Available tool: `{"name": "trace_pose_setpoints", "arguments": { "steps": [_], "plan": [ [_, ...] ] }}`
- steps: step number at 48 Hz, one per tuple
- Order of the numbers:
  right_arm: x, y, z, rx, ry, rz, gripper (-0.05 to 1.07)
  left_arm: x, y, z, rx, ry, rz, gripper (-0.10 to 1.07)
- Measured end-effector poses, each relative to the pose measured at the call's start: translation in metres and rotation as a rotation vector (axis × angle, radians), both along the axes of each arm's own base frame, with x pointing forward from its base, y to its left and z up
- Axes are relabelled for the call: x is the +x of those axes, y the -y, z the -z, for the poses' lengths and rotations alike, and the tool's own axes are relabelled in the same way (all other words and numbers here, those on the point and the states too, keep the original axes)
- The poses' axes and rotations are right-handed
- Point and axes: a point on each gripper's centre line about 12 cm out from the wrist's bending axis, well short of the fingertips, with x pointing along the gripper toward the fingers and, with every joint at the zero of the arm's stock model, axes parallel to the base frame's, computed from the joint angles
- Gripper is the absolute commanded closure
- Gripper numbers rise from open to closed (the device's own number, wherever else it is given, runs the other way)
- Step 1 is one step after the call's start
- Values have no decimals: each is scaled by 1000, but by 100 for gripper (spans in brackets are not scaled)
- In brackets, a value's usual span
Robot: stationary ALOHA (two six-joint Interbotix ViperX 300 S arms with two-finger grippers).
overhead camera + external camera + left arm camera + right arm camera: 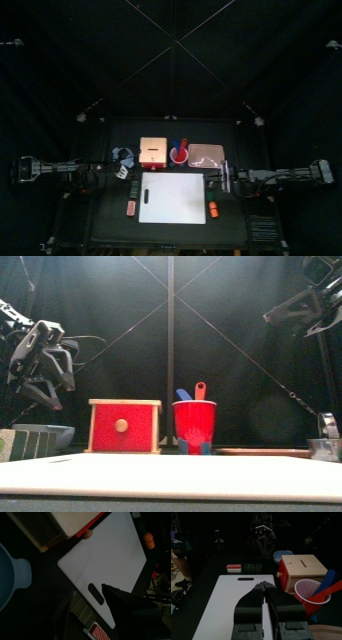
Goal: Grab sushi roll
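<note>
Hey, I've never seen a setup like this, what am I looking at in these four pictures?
It's a robot with two black arms at a table. One picture looks straight down, one level from the table's front, two come from wrist cameras. On the table lie a white board, a red box, a red cup, a blue bowl and a dark sushi roll beside the board. The left end effector is open, the right end effector shut; neither holds anything.
</note>
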Motion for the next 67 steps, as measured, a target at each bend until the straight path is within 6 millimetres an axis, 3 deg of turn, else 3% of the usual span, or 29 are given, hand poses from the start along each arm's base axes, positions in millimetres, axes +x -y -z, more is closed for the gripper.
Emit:
{"name": "trace_pose_setpoints", "arguments": {
  "steps": [35,50,67],
  "plan": [
    [1,2,2,-1,-9,8,102,-20,10,19,-198,-186,-125,12],
    [1,2,2,0,-11,11,102,-10,28,24,-219,-286,-151,12],
    [1,3,3,-1,-14,12,102,13,41,19,-165,-334,-136,11]
  ]
}}
